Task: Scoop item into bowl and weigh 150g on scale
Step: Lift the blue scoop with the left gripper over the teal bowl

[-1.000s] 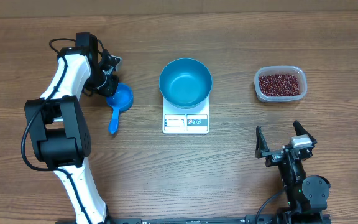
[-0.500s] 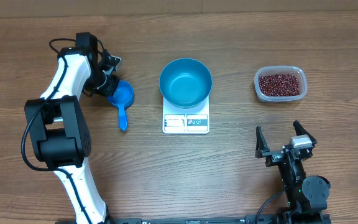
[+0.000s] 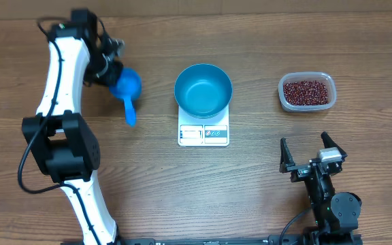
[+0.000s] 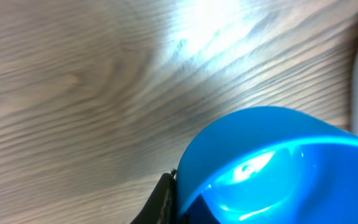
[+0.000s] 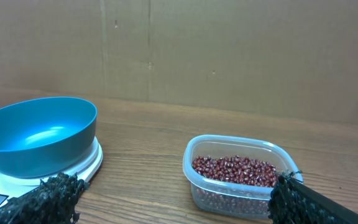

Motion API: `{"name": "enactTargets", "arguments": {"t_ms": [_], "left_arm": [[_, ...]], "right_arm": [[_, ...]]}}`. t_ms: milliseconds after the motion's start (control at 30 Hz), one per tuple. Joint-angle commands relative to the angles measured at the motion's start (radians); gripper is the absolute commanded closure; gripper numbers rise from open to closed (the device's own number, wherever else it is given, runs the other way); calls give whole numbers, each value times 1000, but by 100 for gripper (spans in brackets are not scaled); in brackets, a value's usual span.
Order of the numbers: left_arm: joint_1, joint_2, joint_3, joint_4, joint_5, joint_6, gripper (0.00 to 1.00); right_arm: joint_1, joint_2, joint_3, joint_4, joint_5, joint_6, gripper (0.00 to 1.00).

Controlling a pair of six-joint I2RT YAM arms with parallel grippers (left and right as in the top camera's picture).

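Note:
My left gripper (image 3: 115,75) is shut on the rim of the small blue scoop (image 3: 127,86), whose handle points toward the table's near edge. In the left wrist view the scoop's cup (image 4: 272,168) fills the lower right beside one dark finger (image 4: 159,202). The blue bowl (image 3: 203,90) stands on the white scale (image 3: 203,134) at the table's middle. The beans (image 3: 307,91) lie in a clear tub (image 3: 282,95) at the right. My right gripper (image 3: 312,151) stands open near the front edge, facing the tub (image 5: 241,186), the beans (image 5: 235,169) and the bowl (image 5: 39,134).
Brown cardboard (image 5: 229,56) rises behind the table's far edge. The scale (image 5: 87,165) stands left of the tub with a strip of bare wood between them. My left arm (image 3: 60,75) reaches along the table's left side.
My left gripper closed on the scoop's rim and carried it up and toward the far left. The scoop's handle kept pointing roughly toward the near edge. The right arm stayed still.

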Motion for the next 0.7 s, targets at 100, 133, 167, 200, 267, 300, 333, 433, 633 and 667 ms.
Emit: {"name": "enactTargets", "arguments": {"t_ms": [100, 133, 167, 200, 267, 300, 333, 433, 633, 667], "left_arm": [[3, -8, 369, -259, 18, -460, 96], [3, -8, 414, -318, 20, -549, 96], [3, -8, 460, -366, 37, -647, 96], [3, -11, 473, -367, 68, -676, 96], [2, -25, 476, -367, 174, -678, 96], [-2, -30, 476, -367, 226, -687, 96], [-5, -32, 475, -367, 230, -705, 96], [-34, -35, 475, -367, 185, -760, 96], [-162, -36, 476, -367, 3, -834, 96], [-191, -36, 475, -367, -20, -851, 96]], "right_arm": [[-3, -7, -11, 4, 2, -4, 0], [-3, -7, -11, 4, 2, -4, 0], [-3, -7, -11, 4, 2, -4, 0], [-3, -7, -11, 4, 2, -4, 0], [-3, -7, -11, 4, 2, -4, 0], [-3, -7, -11, 4, 2, -4, 0], [-3, -7, -11, 4, 2, -4, 0], [-3, -7, -11, 4, 2, -4, 0], [-3, -7, -11, 4, 2, -4, 0], [-3, -7, -11, 4, 2, -4, 0]]}}
